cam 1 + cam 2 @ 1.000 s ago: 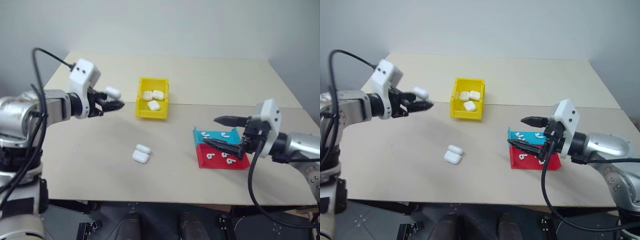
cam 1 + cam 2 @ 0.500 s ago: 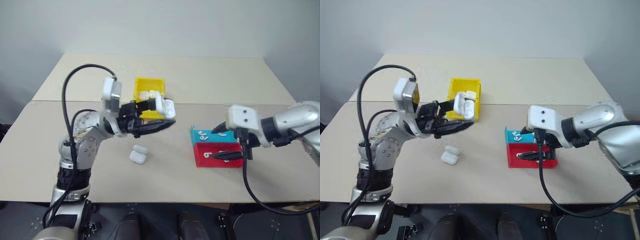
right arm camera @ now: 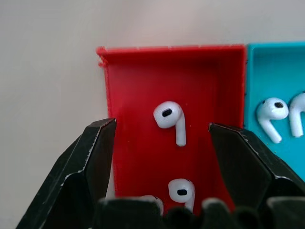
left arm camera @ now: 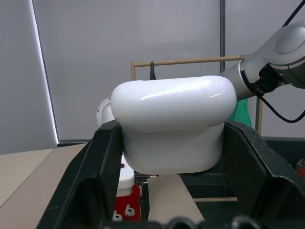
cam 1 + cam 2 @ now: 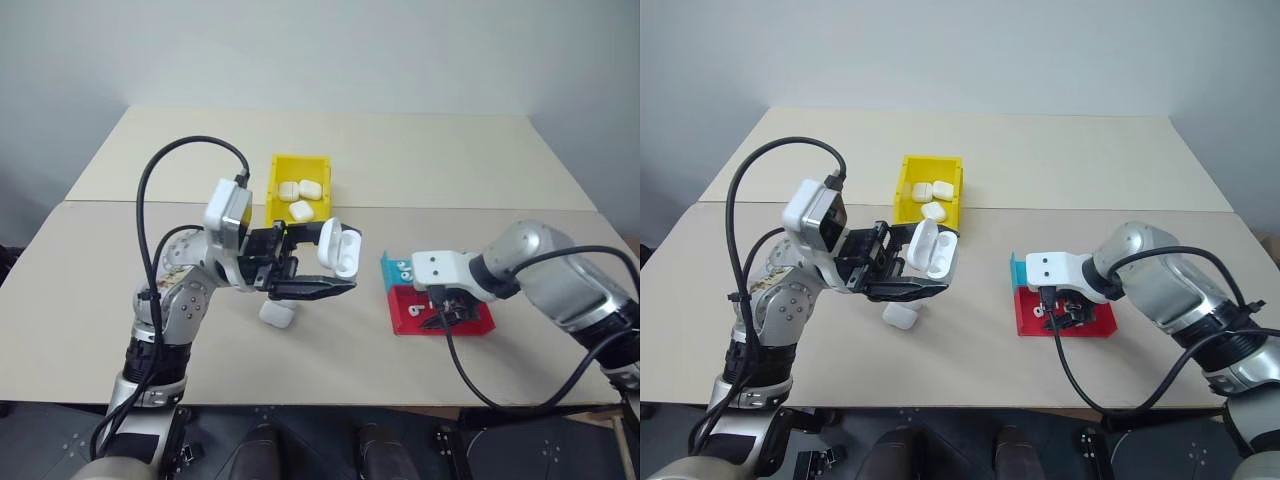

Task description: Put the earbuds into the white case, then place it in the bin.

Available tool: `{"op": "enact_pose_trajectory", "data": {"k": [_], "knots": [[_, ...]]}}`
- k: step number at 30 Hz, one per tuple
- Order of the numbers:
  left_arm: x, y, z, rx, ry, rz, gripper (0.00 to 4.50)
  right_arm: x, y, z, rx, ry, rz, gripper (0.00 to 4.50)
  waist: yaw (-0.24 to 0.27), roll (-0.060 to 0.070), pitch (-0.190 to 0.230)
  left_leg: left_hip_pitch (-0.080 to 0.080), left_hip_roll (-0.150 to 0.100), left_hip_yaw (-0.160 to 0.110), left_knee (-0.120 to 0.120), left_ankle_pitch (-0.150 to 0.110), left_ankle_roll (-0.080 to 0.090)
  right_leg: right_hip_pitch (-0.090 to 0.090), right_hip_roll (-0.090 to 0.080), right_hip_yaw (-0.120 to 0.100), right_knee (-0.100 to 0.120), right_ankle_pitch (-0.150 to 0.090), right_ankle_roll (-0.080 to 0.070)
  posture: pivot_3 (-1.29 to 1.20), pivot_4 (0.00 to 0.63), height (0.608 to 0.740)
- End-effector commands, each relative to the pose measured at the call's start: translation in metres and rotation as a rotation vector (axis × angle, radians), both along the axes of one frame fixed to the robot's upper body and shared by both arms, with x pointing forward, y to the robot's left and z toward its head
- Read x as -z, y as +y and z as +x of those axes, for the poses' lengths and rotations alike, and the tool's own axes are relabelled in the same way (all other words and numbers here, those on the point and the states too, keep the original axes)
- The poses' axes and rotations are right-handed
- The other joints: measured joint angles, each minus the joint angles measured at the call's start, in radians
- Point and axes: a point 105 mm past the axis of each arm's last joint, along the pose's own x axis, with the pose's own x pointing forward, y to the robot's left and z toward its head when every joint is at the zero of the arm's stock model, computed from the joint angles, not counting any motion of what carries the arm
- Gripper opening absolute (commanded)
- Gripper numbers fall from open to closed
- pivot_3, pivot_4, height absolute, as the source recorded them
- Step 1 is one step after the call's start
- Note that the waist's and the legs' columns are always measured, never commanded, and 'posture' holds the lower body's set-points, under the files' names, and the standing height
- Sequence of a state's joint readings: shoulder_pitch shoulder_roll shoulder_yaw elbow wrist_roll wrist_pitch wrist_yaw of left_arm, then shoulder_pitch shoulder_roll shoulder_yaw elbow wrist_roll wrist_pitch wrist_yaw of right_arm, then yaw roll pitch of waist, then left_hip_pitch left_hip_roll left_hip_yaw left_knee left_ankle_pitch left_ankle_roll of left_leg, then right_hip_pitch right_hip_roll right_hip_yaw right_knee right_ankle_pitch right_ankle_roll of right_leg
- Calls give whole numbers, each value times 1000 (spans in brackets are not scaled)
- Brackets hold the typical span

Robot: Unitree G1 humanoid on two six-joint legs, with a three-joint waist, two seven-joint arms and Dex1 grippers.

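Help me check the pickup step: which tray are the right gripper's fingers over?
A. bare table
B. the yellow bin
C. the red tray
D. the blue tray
C: in the right wrist view the right gripper has its open fingers on either side of an earbud in the red tray, with the blue tray beside it.

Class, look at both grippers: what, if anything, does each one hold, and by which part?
The left gripper holds the white case, clamped across its body, lid open. The right gripper holds nothing; its fingers straddle an earbud in the red tray.
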State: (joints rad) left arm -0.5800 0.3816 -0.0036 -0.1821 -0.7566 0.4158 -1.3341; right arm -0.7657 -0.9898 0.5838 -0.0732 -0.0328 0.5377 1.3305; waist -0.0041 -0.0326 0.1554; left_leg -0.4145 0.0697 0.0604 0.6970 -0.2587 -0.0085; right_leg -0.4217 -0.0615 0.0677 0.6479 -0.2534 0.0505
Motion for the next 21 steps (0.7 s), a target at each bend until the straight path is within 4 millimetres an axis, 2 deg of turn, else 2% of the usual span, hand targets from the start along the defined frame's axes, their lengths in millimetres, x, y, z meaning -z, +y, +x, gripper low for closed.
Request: {"op": "enact_pose_trajectory", "data": {"k": [1,3,7,21], "knots": [[-4,-3,-7,9,-42,-13,2819,-6,-1,7,-20,-43,-27,3645,0,0,0,0,0,0,0,0,0,0,0,0,0,0,0,0,150,740],[-4,-3,-7,3,-42,-12,2819,-4,-1,8,-27,-34,-31,3645,0,0,0,0,0,0,0,0,0,0,0,0,0,0,0,0,150,740],[-5,-4,-9,-1,-42,-13,2819,-2,-1,9,-46,-42,-43,2731,0,0,0,0,0,0,0,0,0,0,0,0,0,0,0,0,150,740],[-7,-5,-12,-6,-42,-5,2819,-3,6,9,-70,-68,-19,2731,0,0,0,0,0,0,0,0,0,0,0,0,0,0,0,0,150,740]]}}
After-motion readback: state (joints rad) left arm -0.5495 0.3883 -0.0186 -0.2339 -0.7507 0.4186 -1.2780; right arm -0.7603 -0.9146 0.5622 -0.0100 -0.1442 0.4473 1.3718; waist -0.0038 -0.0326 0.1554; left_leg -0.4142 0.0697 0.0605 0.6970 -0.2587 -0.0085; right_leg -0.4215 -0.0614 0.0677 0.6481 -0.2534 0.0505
